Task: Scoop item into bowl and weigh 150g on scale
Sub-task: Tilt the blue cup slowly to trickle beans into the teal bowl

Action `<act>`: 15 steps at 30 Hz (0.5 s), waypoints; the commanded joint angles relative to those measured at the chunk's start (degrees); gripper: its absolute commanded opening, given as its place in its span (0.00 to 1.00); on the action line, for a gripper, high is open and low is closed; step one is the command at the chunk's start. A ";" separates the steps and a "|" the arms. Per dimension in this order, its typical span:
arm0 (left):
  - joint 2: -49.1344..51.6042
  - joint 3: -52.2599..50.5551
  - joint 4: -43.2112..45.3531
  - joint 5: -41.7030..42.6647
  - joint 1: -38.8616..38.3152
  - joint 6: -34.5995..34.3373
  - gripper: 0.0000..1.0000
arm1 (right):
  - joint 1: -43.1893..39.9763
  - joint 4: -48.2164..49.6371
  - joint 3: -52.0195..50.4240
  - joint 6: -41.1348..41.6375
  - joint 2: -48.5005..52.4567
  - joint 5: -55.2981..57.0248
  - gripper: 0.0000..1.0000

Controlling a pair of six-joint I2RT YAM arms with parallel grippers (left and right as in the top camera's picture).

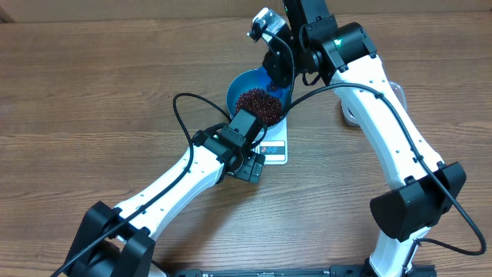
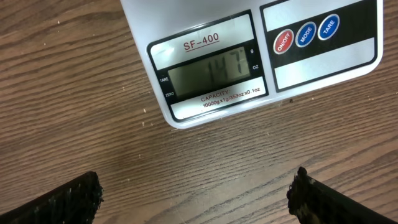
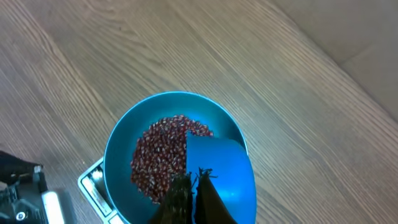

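The blue bowl [image 1: 244, 83] stands on the white scale [image 1: 277, 149], and a heap of red-brown beans [image 1: 258, 105] fills its middle. In the right wrist view the bowl [image 3: 121, 155] holds the beans [image 3: 158, 155], with a small blue scoop [image 3: 224, 168] tilted over its right half. My right gripper [image 3: 194, 186] is shut on the scoop's handle. My left gripper [image 2: 196, 199] hangs open over bare wood just in front of the scale [image 2: 205, 25], whose display [image 2: 208, 73] reads 147. Both black fingertips [image 2: 71, 199] are empty.
A pale rounded container [image 1: 350, 115] shows partly behind my right arm. Black cables loop above the table around the bowl. A lighter surface [image 3: 367, 37] begins at the upper right of the right wrist view.
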 commanded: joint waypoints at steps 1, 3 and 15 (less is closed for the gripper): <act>0.04 -0.57 0.04 -0.74 0.61 1.07 0.99 | 0.17 1.86 1.46 2.40 0.44 1.53 0.04; 0.04 -0.57 0.02 -0.74 0.61 1.09 1.00 | 0.15 1.90 1.46 1.75 0.52 -1.55 0.04; 0.04 -0.57 0.04 -0.72 0.61 1.07 1.00 | 0.15 1.36 1.46 1.14 0.94 -1.62 0.04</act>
